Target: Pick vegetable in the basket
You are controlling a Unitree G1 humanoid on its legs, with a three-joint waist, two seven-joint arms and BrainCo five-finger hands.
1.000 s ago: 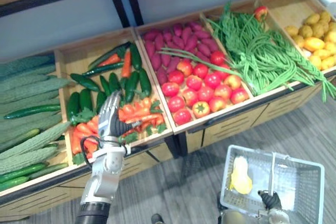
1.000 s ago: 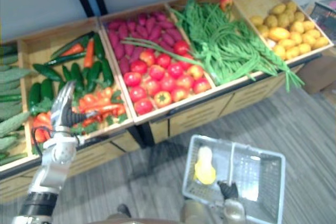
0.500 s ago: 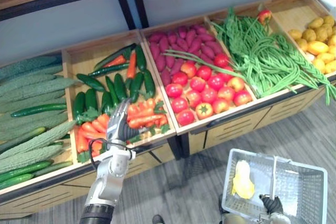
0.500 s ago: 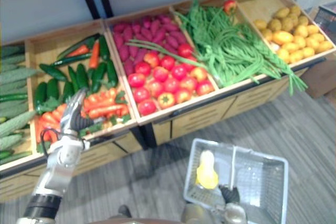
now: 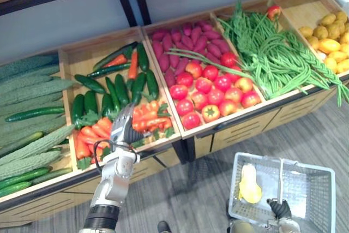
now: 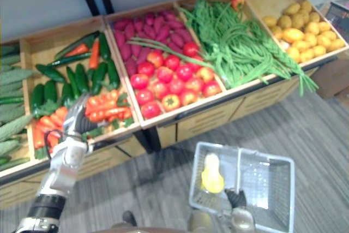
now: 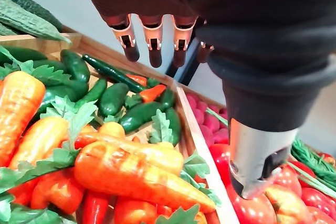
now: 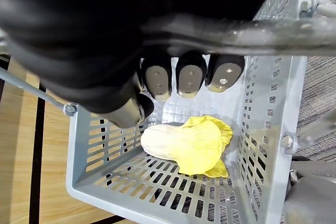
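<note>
One yellow-leafed vegetable (image 5: 250,185) already lies in the basket (image 5: 316,192); our right hand (image 5: 280,209) is curled round its handle. Our left hand (image 5: 125,126) hovers over the carrots (image 7: 131,177), fingers straight, holding nothing. We judge the next pick not yet made.

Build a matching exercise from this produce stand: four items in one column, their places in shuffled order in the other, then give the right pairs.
Column one:
1. carrots
2. tomatoes
3. long green beans
4. yellow leafy vegetable

Column two:
A. inside the grey basket
B. in the bin to the right of the tomatoes
C. under the open left hand
D. in front of the purple roots, same bin

Pairs: 1-C, 2-D, 3-B, 4-A.
</note>
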